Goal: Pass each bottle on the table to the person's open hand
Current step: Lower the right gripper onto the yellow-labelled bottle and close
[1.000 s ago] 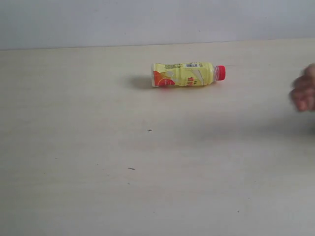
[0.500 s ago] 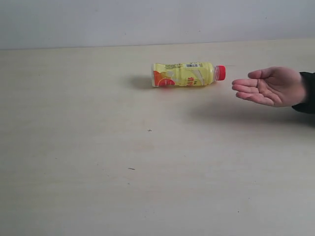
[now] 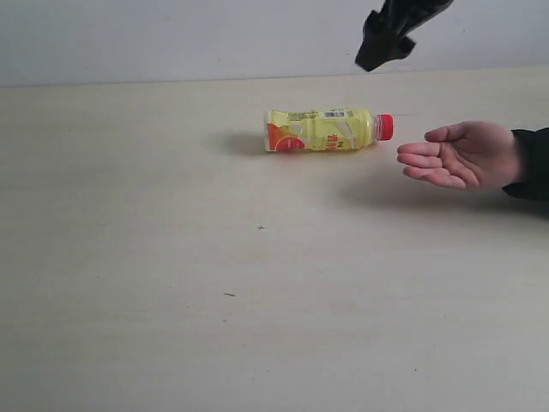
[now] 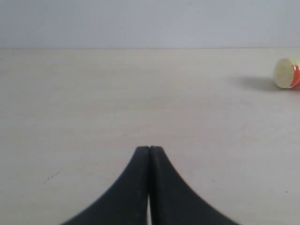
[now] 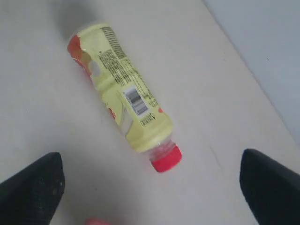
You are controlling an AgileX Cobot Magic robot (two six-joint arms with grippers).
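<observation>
I see one bottle (image 3: 322,130) on the surface (image 3: 171,257), the yellow-labelled one with the red cap; it lies on its side in the far half, cap pointing toward the person's hand (image 3: 459,154); no other bottle shows in any view, so I cannot say how many are already delivered; this one is plainly not yet handed over, nor even gripped, so I judge the pick, the lift and the pass all remain for it; the hand waits palm up and open, fingers toward the cap, near it but apart; the right tool (image 3: 383,43) hangs high above the surface, over the stretch around the cap end, and its wrist view looks down on the bottle lying between its two dark fingers; those fingers are spread wide and hold nothing; the left tool (image 4: 149,154) sits well above the surface, well apart from the bottle, its fingers pressed together with nothing between them.
</observation>
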